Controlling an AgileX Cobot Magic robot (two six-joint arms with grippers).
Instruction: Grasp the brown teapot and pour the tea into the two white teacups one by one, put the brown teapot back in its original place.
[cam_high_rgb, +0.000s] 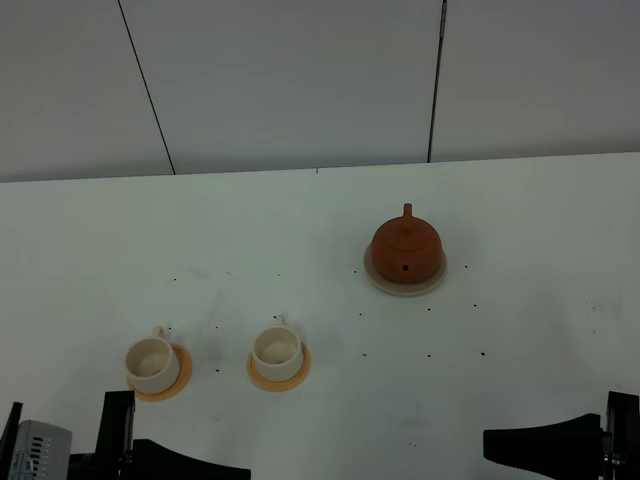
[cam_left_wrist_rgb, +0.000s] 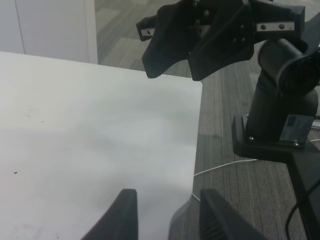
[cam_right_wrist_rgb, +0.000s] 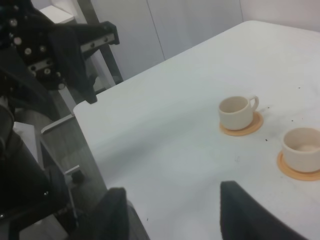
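At the near edge, the left gripper (cam_left_wrist_rgb: 167, 200) and right gripper (cam_right_wrist_rgb: 172, 192) are partly open, holding nothing. The brown teapot (cam_high_rgb: 406, 246) sits on its beige coaster (cam_high_rgb: 405, 291), farther right. The left teacup (cam_high_rgb: 152, 362) and middle teacup (cam_high_rgb: 276, 352) stand nearer, to the left.

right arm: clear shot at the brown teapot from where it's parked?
Probably yes. The right gripper is open at the near edge of the table, and only bare surface lies between it and the brown teapot. Both white teacups sit off to the left.

A white, speckled worktop (cam_high_rgb: 520, 200) meets a pale panelled wall (cam_high_rgb: 300, 80). Grey ribbed carpet (cam_left_wrist_rgb: 220, 125) lies below its edge.
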